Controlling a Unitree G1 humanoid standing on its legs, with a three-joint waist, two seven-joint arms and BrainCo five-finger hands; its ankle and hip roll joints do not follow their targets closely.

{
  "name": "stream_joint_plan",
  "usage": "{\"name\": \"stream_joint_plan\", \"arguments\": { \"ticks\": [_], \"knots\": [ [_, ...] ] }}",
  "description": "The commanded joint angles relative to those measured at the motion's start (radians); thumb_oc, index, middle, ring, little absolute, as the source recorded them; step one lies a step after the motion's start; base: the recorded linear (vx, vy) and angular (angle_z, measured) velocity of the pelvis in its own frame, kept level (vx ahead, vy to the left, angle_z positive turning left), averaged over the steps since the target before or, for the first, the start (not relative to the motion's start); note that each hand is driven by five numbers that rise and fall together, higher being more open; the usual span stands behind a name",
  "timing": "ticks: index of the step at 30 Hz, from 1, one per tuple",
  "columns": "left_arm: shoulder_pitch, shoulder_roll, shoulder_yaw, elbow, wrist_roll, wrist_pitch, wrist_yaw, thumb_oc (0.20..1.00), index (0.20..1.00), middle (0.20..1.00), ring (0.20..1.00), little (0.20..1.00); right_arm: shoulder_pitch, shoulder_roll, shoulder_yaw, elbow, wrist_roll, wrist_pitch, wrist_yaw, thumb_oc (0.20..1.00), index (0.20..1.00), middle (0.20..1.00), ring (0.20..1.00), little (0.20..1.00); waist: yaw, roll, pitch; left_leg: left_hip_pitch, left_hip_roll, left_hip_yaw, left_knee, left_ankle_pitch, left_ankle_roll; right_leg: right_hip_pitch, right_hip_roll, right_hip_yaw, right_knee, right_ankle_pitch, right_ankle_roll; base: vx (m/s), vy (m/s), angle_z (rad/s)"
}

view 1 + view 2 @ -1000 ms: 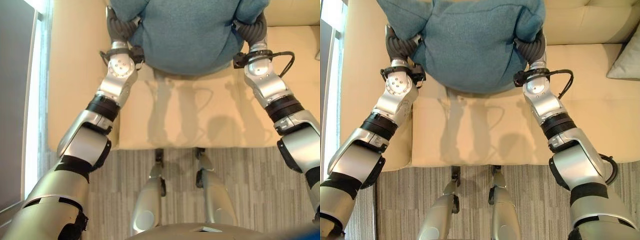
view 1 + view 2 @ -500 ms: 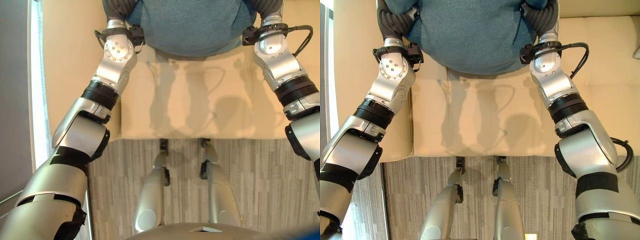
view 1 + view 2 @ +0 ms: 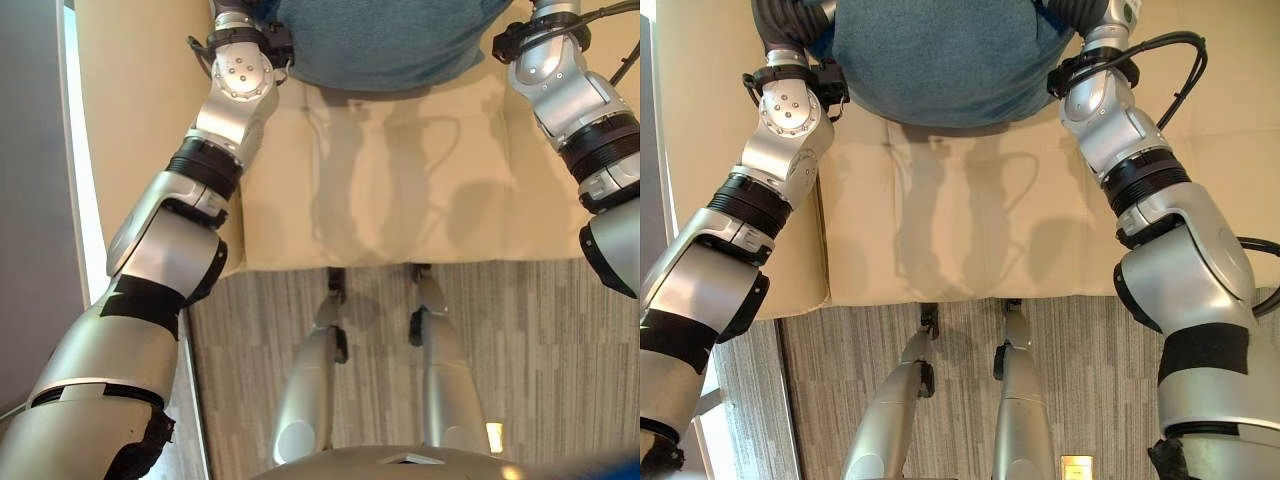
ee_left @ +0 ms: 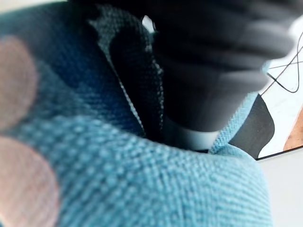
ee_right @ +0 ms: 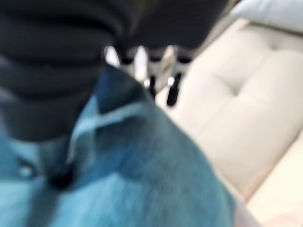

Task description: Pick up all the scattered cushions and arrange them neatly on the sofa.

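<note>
A blue woven cushion [image 3: 940,60] hangs over the cream sofa seat [image 3: 960,220], between my two opening hands. My left hand [image 3: 790,25] is at its left side and my right hand [image 3: 1075,12] at its right side, and both show mostly their dark covers. The left wrist view has blue cushion fabric [image 4: 142,179] bunched against the hand's cover, with the fingers hidden. In the right wrist view, straight silver fingers [image 5: 142,59] reach past the cushion's [image 5: 132,179] edge, above the sofa [image 5: 236,109].
The sofa's left armrest [image 3: 140,120] runs beside my left arm, with a window strip [image 3: 70,200] beyond it. Striped grey carpet [image 3: 1090,380] lies in front of the seat. A pale cushion [image 5: 274,12] rests further along the sofa.
Both arms have carried the blue cushion farther over the seat toward the sofa's back. The head camera has shifted as well.
</note>
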Motion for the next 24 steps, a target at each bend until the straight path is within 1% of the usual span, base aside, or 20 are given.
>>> {"name": "stream_joint_plan", "arguments": {
  "ticks": [1,2,3,4,5,7,13,15,16,18,19,21,24],
  "knots": [
    [-0.166,-0.082,-0.049,0.098,0.14,0.037,0.042,1.0,1.0,1.0,1.0,1.0,-0.208,0.057,0.121,0.09,-0.093,0.001,-0.034,1.0,1.0,1.0,1.0,1.0,-0.023,0.021,0.057,-0.05,0.005,-0.057,0.084,-0.073,-0.023,0.011,0.012,0.006,0.107,-0.167,0.087,0.01,-0.021,0.04],
    [-0.173,-0.085,-0.049,0.108,0.165,0.05,0.061,1.0,1.0,1.0,1.0,1.0,-0.213,0.064,0.129,0.107,-0.106,0.011,-0.04,1.0,1.0,1.0,1.0,1.0,-0.022,0.02,0.057,-0.049,0.005,-0.057,0.083,-0.072,-0.023,0.009,0.012,0.006,0.107,-0.166,0.087,0.01,-0.015,0.06],
    [-0.174,-0.085,-0.049,0.107,0.166,0.05,0.062,1.0,1.0,1.0,1.0,1.0,-0.214,0.065,0.129,0.108,-0.106,0.01,-0.04,1.0,1.0,1.0,1.0,1.0,-0.022,0.02,0.057,-0.049,0.005,-0.057,0.083,-0.072,-0.023,0.009,0.012,0.006,0.107,-0.166,0.087,0.01,-0.02,0.07],
    [-0.204,-0.091,-0.058,0.157,0.235,0.097,0.107,1.0,1.0,1.0,1.0,1.0,-0.234,0.076,0.161,0.158,-0.162,0.042,-0.07,1.0,1.0,1.0,1.0,1.0,-0.022,0.019,0.053,-0.053,0.004,-0.059,0.082,-0.071,-0.022,0.007,0.014,0.004,0.107,-0.166,0.086,0.0,0.0,0.0],
    [-0.205,-0.092,-0.057,0.157,0.235,0.097,0.107,1.0,1.0,1.0,1.0,1.0,-0.235,0.077,0.161,0.159,-0.162,0.042,-0.07,1.0,1.0,1.0,1.0,1.0,-0.022,0.019,0.054,-0.053,0.004,-0.059,0.082,-0.071,-0.022,0.007,0.014,0.004,0.107,-0.166,0.086,0.0,0.0,0.0],
    [-0.223,-0.088,-0.059,0.191,0.286,0.133,0.151,1.0,1.0,1.0,1.0,1.0,-0.247,0.094,0.174,0.202,-0.217,0.08,-0.117,1.0,1.0,1.0,1.0,1.0,-0.021,0.021,0.045,-0.057,0.003,-0.062,0.078,-0.07,-0.02,0.002,0.017,0.003,0.107,-0.166,0.086,0.0,0.0,0.0],
    [-0.244,-0.067,-0.056,0.213,0.308,0.15,0.156,1.0,1.0,1.0,1.0,1.0,-0.269,0.1,0.19,0.245,-0.272,0.116,-0.163,1.0,1.0,1.0,1.0,1.0,-0.016,0.027,0.031,-0.056,-0.001,-0.072,0.073,-0.069,-0.017,0.001,0.017,0.0,0.106,-0.17,0.086,0.0,0.0,0.0],
    [-0.256,-0.05,-0.067,0.238,0.349,0.179,0.181,1.0,1.0,1.0,1.0,1.0,-0.28,0.099,0.193,0.277,-0.276,0.133,-0.184,1.0,1.0,1.0,1.0,1.0,-0.012,0.026,0.023,-0.058,-0.003,-0.077,0.071,-0.067,-0.016,0.001,0.019,0.0,0.108,-0.173,0.085,0.0,0.0,0.0],
    [-0.272,-0.043,-0.08,0.269,0.381,0.203,0.197,1.0,1.0,1.0,1.0,1.0,-0.289,0.105,0.203,0.3,-0.282,0.145,-0.193,1.0,1.0,1.0,1.0,1.0,-0.011,0.025,0.018,-0.059,-0.003,-0.08,0.069,-0.066,-0.016,-0.001,0.02,-0.001,0.108,-0.173,0.084,0.0,0.0,0.0],
    [-0.303,-0.019,-0.114,0.309,0.438,0.231,0.224,1.0,1.0,1.0,1.0,1.0,-0.3,0.111,0.225,0.34,-0.288,0.152,-0.198,1.0,1.0,1.0,1.0,1.0,-0.009,0.023,0.013,-0.063,-0.004,-0.084,0.067,-0.064,-0.015,-0.008,0.021,-0.001,0.11,-0.171,0.085,0.0,0.0,0.0],
    [-0.305,-0.019,-0.114,0.31,0.438,0.231,0.224,1.0,1.0,1.0,1.0,1.0,-0.301,0.112,0.225,0.341,-0.288,0.151,-0.198,1.0,1.0,1.0,1.0,1.0,-0.009,0.023,0.014,-0.063,-0.004,-0.084,0.067,-0.064,-0.015,-0.008,0.021,-0.001,0.11,-0.171,0.085,0.0,0.0,0.0],
    [-0.338,0.016,-0.156,0.35,0.506,0.261,0.271,1.0,1.0,1.0,1.0,1.0,-0.312,0.125,0.252,0.384,-0.298,0.152,-0.204,1.0,1.0,1.0,1.0,1.0,-0.01,0.016,0.005,-0.075,-0.006,-0.091,0.068,-0.06,-0.014,-0.018,0.02,-0.002,0.111,-0.166,0.087,0.0,0.0,0.0],
    [-0.367,0.041,-0.182,0.389,0.505,0.266,0.262,1.0,1.0,1.0,1.0,1.0,-0.335,0.125,0.278,0.422,-0.295,0.151,-0.196,1.0,1.0,1.0,1.0,1.0,-0.011,0.015,-0.006,-0.088,-0.006,-0.096,0.068,-0.057,-0.013,-0.029,0.019,-0.001,0.114,-0.163,0.087,0.0,0.0,0.0]
  ]
}}
